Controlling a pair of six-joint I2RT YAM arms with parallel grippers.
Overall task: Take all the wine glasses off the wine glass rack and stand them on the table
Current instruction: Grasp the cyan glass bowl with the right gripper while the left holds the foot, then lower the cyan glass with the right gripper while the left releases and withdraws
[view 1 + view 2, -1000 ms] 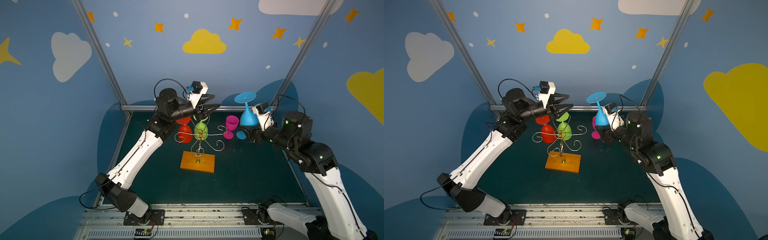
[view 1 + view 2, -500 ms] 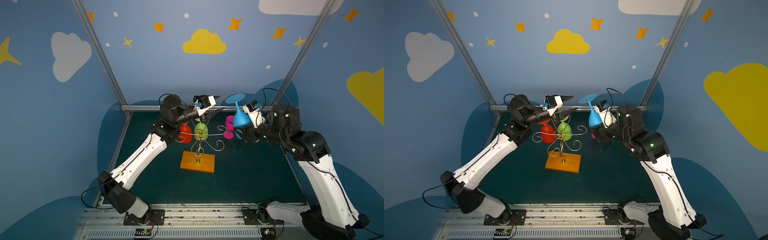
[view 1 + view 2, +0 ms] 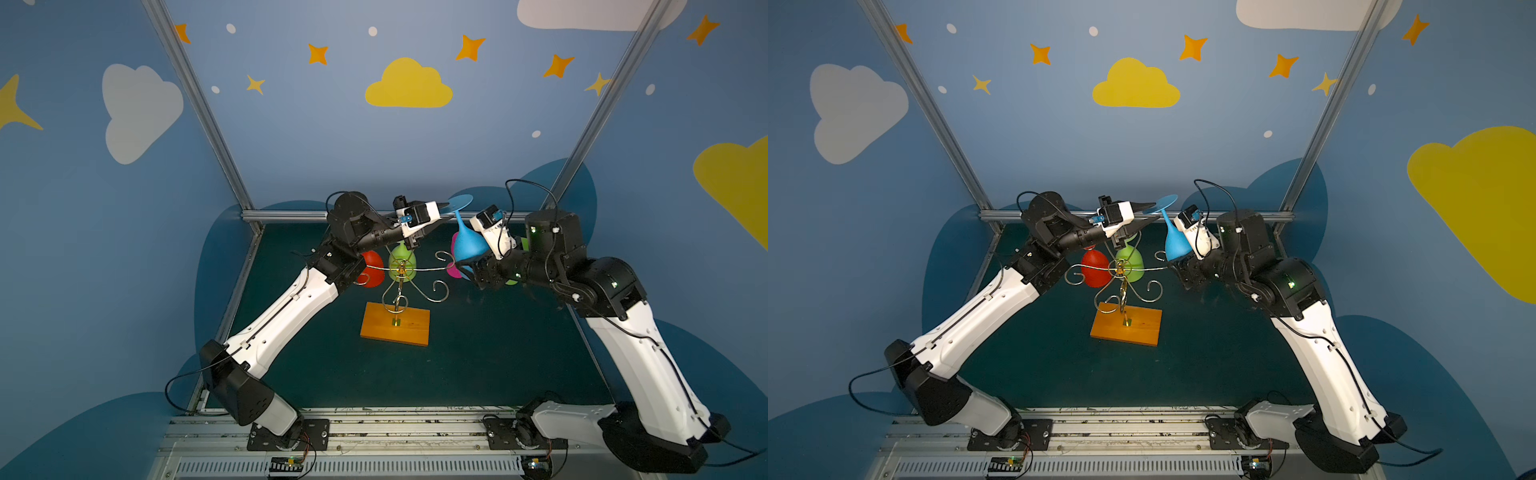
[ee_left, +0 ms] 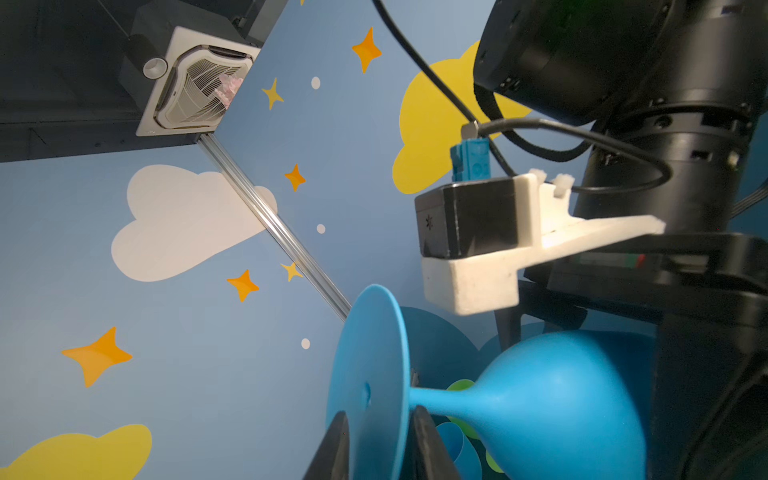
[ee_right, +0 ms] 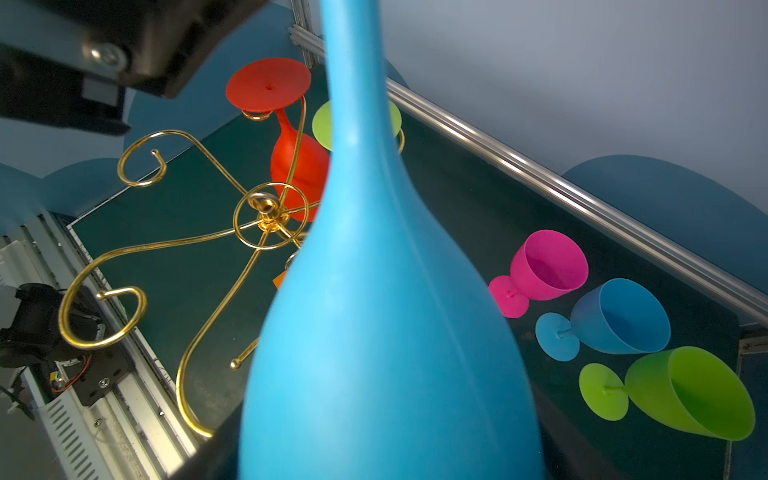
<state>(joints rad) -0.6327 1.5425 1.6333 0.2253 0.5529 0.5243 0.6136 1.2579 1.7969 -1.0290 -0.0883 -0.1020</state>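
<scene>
Hanging inverted on rack (image 3: 395, 329): red glass (image 3: 371, 270), green glass (image 3: 401, 253) | blue glass (image 3: 468, 246) is being held off rack, by bowl, in right gripper (image 3: 471, 264) | its foot is being straddled by part-open left gripper (image 4: 380, 413), contact unclear

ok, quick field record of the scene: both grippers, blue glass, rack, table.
right gripper: shut on the bowl of the blue wine glass, foot up, not hung on the rack
left gripper: fingers either side of that glass's foot; contact unclear
wine glass rack: red glass and green glass hang from its arms, foot up
table: pink glass, second blue glass and second green glass stand on their feet
</scene>
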